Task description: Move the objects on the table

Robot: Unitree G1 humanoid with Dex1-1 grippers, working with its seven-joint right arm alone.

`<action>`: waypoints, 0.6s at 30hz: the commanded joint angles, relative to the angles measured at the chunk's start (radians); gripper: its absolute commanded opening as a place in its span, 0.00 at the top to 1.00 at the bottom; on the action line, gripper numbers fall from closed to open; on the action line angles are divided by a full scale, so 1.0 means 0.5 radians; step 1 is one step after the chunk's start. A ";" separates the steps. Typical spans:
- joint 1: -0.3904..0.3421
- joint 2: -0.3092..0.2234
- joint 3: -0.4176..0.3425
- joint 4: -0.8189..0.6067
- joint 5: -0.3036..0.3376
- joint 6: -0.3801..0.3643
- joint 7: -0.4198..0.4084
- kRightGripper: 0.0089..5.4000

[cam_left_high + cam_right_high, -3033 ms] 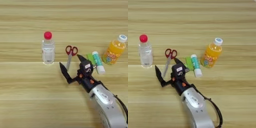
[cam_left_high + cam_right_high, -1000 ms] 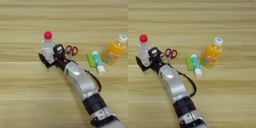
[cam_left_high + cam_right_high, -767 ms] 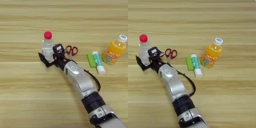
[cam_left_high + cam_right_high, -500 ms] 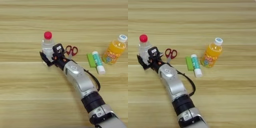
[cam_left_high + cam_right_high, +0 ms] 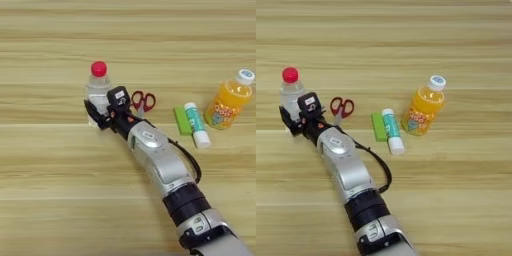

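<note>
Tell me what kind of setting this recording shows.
Probably a tabletop test bench: a bare wooden table holds only a few unrelated props, such as red-handled scissors, a glue stick and an orange drink bottle.

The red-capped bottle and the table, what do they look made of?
The clear bottle looks like thin transparent plastic: you see through its body, and its red cap looks like matte plastic. The table looks like light wood or a wood-look laminate, judging by its long grain stripes.

Non-task items are in both views.
</note>
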 commanded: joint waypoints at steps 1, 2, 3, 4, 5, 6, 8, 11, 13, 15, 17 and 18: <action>-0.105 0.099 -0.025 -0.133 -0.008 -0.137 -0.074 0.42; -0.103 0.099 -0.025 -0.131 -0.016 -0.148 -0.088 0.42; -0.102 0.094 -0.022 -0.132 -0.036 -0.168 -0.111 0.42; -0.101 0.087 -0.017 -0.134 -0.059 -0.190 -0.132 0.42; -0.099 0.087 -0.016 -0.136 -0.067 -0.200 -0.147 0.42; -0.097 0.088 -0.016 -0.137 -0.073 -0.204 -0.156 0.42; -0.097 0.090 -0.019 -0.142 -0.075 -0.207 -0.171 0.42; -0.114 0.085 -0.031 -0.160 -0.077 -0.200 -0.187 0.42; -0.126 0.080 -0.040 -0.190 -0.073 -0.186 -0.198 0.42; -0.149 0.074 -0.060 -0.250 -0.057 -0.151 -0.204 0.42; -0.173 0.070 -0.082 -0.305 -0.044 -0.120 -0.211 0.42; -0.184 0.069 -0.091 -0.328 -0.038 -0.104 -0.214 0.42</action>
